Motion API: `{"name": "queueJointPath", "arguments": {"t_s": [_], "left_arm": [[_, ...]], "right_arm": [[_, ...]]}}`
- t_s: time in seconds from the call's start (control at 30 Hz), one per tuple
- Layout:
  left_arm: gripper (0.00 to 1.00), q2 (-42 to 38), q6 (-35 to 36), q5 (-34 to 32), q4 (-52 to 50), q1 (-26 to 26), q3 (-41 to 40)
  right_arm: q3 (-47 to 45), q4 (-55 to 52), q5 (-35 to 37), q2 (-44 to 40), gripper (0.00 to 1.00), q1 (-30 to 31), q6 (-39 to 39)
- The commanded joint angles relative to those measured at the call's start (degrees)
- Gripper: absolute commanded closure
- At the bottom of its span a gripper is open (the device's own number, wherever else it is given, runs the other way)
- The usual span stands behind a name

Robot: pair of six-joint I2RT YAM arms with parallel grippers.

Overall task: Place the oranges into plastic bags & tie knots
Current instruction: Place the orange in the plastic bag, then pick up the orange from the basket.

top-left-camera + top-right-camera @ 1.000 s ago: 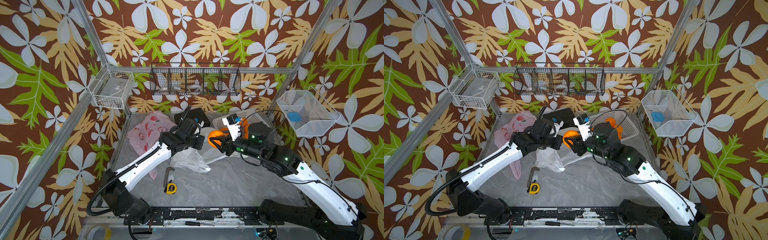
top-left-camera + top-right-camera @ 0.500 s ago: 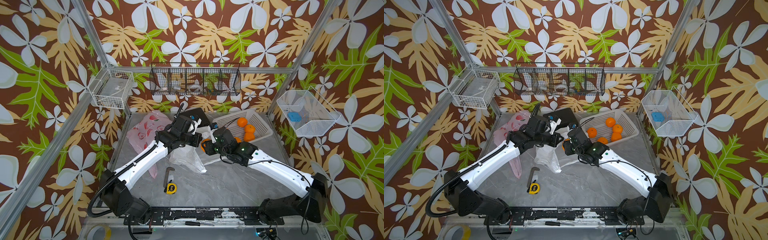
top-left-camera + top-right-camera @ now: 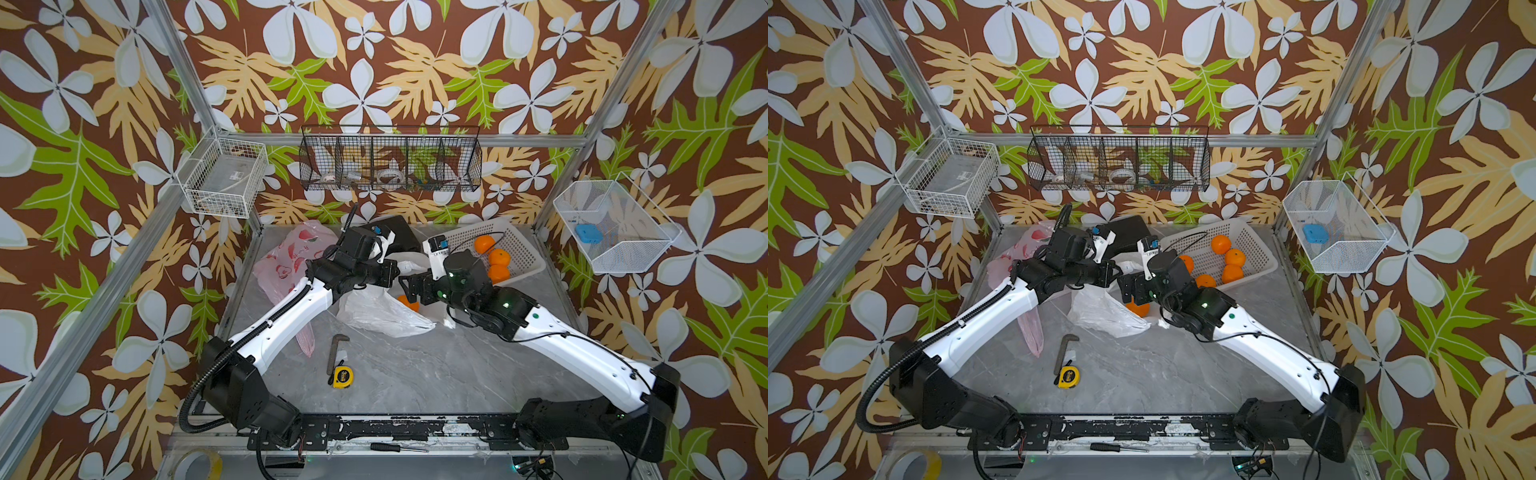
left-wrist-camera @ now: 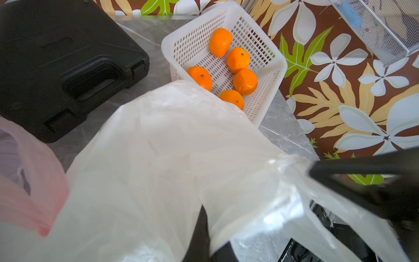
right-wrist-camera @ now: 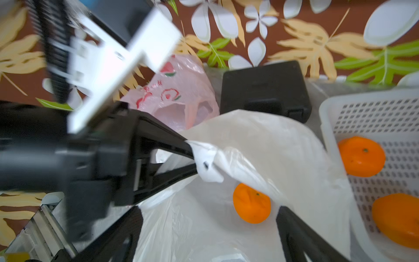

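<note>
Between spread right fingers (image 5: 294, 233), bagged orange (image 5: 251, 203)

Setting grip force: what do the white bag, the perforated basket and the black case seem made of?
White bag: thin translucent plastic film, crinkled, glossy at the folds.
Basket: rigid white moulded plastic, fairly matte, walls pierced with slots.
Black case: probably hard moulded plastic, finely textured matte, with a moulded handle recess.

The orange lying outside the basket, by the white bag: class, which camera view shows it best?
The right wrist view: the orange shows whole and close, on the white bag under its lifted rim. Both top views show only part of it, small. The left wrist view shows none of it, only the bag.
</note>
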Motion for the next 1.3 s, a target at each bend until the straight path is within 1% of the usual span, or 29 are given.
{"name": "queueJointPath", "arguments": {"t_s": [0.0, 0.03, 0.07, 0.1, 0.17, 0.23, 0.33, 0.4, 0.53, 0.63, 0.73, 0.8, 0.87, 1.0, 1.1, 1.17, 1.27], "left_arm": [[0.97, 0.6, 0.1, 0.7, 1.7, 0.5, 0.5], [0.97, 0.9, -0.1, 0.5, 1.7, 0.6, 0.8], [0.97, 1.1, -0.2, 0.5, 1.8, 0.7, 1.1], [0.97, 1.3, -0.2, 0.4, 2.0, 0.8, 1.3], [0.97, 1.7, -0.5, 1.1, 2.2, 0.8, 1.8], [0.97, 2.0, -0.5, 2.3, 2.4, 0.8, 1.9], [0.97, 1.8, -0.2, 1.9, 2.0, 0.8, 1.5], [0.97, 1.5, 0.0, 1.7, 2.0, 0.8, 1.0], [0.97, 1.6, 0.2, 1.9, 1.4, 0.8, 1.0], [0.98, 1.5, 0.1, 2.1, 1.4, 0.8, 0.8], [0.98, 1.4, 0.1, 2.0, 1.4, 0.8, 0.8], [0.98, 1.3, 0.2, 1.7, 1.1, 0.8, 0.9], [0.98, 1.4, 0.3, 1.6, 1.0, 0.8, 1.2], [0.98, 1.6, 0.5, 1.4, 0.6, 0.8, 1.7], [0.98, 1.8, 0.4, 1.4, 0.6, 0.8, 1.7], [0.98, 1.9, 0.4, 1.6, 0.6, 0.8, 1.7], [0.98, 1.8, 0.4, 1.5, 0.6, 0.8, 1.7]], "right_arm": [[0.8, 1.0, 8.2, -4.3, 0.06, -0.3, -6.4], [0.8, 1.4, 12.5, -5.1, 0.07, -1.5, -7.0], [1.6, 0.7, 14.9, -5.1, 0.09, -4.0, -6.3], [2.3, -0.1, 14.8, -4.5, 0.09, -7.8, -5.0], [3.3, -1.8, 12.4, -2.1, 0.10, -16.6, -0.6], [5.0, -3.4, 7.5, 3.7, 0.10, -24.6, 2.3], [9.3, -6.2, 2.5, 15.2, 0.11, -30.7, 3.1], [13.1, -7.5, -1.8, 22.7, 0.10, -32.7, 3.2], [22.7, -12.0, -8.2, 37.7, 0.04, -33.6, 2.2], [26.4, -12.4, -9.1, 44.5, 0.03, -33.8, 3.6], [29.4, -13.1, -9.5, 49.5, 0.06, -34.4, 4.6], [31.0, -14.1, -9.1, 51.9, 0.07, -34.5, 4.6], [32.4, -15.2, -10.5, 53.9, 0.07, -34.5, 4.4], [32.0, -14.9, -11.8, 55.5, 0.09, -34.5, 4.2], [31.3, -15.0, -12.9, 56.1, 0.12, -34.5, 4.2], [30.7, -15.5, -12.1, 56.2, 0.14, -34.5, 3.9], [29.0, -15.6, -9.6, 55.3, 0.22, -34.6, 3.6]]}}
